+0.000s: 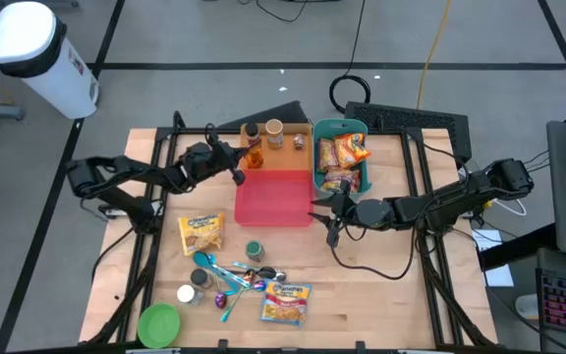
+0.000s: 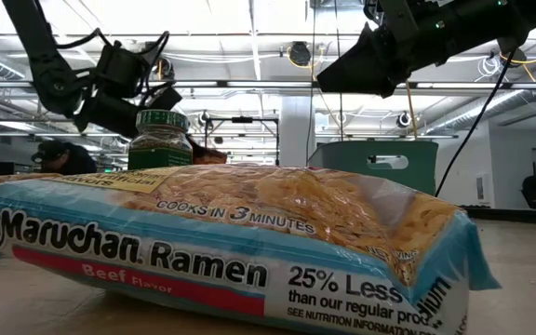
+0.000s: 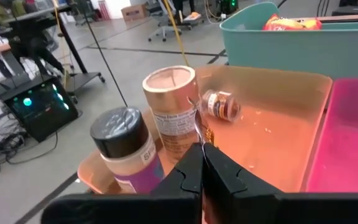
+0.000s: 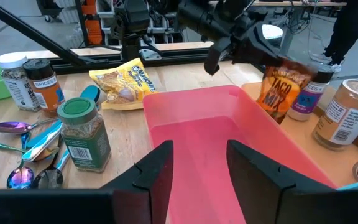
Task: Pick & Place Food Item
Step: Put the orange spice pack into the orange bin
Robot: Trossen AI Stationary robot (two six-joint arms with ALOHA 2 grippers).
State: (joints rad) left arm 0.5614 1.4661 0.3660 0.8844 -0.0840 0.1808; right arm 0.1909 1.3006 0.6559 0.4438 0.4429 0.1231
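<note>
Left gripper (image 1: 236,169) pinches a taco seasoning packet (image 4: 281,90) above the orange tray (image 3: 278,124), beside the red bin (image 1: 273,197). Right gripper (image 1: 324,211) hovers spread at the bin's edge.

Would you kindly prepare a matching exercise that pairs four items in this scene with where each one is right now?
Things:
1. taco packet
2. snack bags
3. green bowl
4. green-lidded jar

Places:
A. inside the teal bin
B. held by the left end effector
C. upright beside the spoons
D. at a table corner on the left arm's side

Pairs: 1-B, 2-A, 3-D, 4-C
</note>
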